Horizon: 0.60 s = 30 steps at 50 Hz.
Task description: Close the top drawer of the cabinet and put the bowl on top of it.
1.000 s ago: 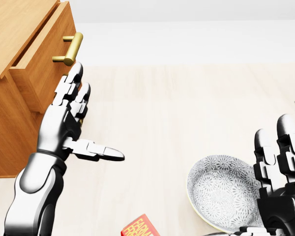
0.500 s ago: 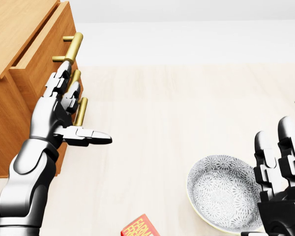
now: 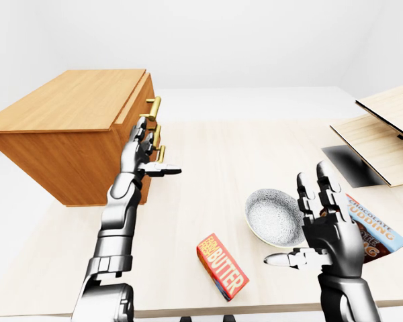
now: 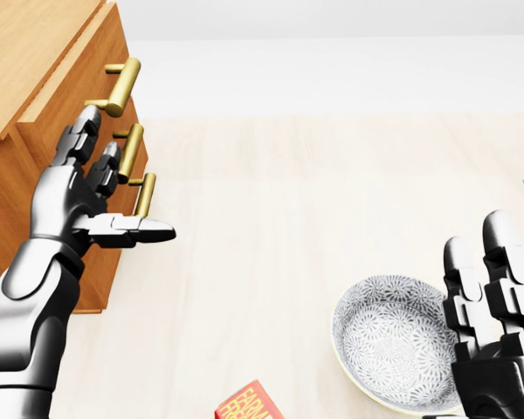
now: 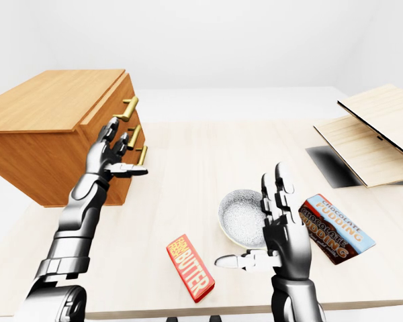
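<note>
The wooden cabinet (image 3: 67,127) stands on the left of the table. Its top drawer (image 4: 65,105), with a brass handle (image 4: 120,85), sticks out only slightly, and a thin gap shows under the cabinet top. My left hand (image 4: 113,188) is open, its fingers flat against the drawer fronts below that handle and its thumb pointing right. The grey patterned bowl (image 4: 393,345) sits on the table at the lower right. My right hand (image 3: 302,225) is open and upright just right of the bowl, holding nothing.
A red butter box (image 3: 221,266) lies near the table's (image 3: 215,161) bottom edge, left of the bowl. A chocolate pudding box (image 5: 336,228) lies right of my right hand. Tilted wooden boards (image 3: 383,127) lie at the far right.
My left hand has moved left against the cabinet, and the top drawer has slid inward. The two lower handles now show beside the fingers. My right hand has barely shifted.
</note>
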{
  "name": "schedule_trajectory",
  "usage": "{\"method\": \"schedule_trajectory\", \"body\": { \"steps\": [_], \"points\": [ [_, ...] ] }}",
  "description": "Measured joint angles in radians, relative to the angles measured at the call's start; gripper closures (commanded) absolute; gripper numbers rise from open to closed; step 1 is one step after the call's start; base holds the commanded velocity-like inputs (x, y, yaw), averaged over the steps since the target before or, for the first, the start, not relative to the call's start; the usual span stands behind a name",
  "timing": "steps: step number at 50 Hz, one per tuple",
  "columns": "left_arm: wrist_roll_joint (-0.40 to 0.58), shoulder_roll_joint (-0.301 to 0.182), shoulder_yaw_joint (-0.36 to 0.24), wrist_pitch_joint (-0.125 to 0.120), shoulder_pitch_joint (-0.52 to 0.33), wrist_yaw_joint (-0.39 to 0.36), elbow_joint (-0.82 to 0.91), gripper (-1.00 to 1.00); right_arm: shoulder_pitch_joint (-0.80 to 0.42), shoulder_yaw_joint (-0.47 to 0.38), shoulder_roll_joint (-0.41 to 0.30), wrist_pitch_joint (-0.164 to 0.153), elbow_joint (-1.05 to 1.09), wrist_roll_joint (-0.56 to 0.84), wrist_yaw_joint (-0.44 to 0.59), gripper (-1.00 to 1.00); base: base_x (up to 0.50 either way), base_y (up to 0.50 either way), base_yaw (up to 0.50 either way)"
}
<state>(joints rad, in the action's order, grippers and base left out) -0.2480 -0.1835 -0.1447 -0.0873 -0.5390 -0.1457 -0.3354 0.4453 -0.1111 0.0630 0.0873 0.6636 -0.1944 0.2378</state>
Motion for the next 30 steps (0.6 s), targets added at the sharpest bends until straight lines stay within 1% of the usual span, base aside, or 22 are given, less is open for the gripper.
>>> {"method": "schedule_trajectory", "body": {
  "steps": [11,24,30],
  "points": [
    [-0.04,-0.027,-0.018,0.0,-0.016,0.004,-0.029,-1.0,0.007,0.011,-0.003,0.0,0.0,0.005,0.0,-1.0,0.0,0.0,0.0],
    [-0.098,-0.027,-0.014,0.0,-0.021,0.013,-0.033,-1.0,0.014,0.017,-0.007,0.0,0.002,0.005,0.0,-1.0,0.0,0.0,0.0],
    [-0.122,-0.039,0.001,0.0,-0.019,0.02,-0.032,-1.0,0.016,0.018,-0.007,0.0,0.003,0.005,0.0,-1.0,0.0,0.0,0.0]
  ]
}}
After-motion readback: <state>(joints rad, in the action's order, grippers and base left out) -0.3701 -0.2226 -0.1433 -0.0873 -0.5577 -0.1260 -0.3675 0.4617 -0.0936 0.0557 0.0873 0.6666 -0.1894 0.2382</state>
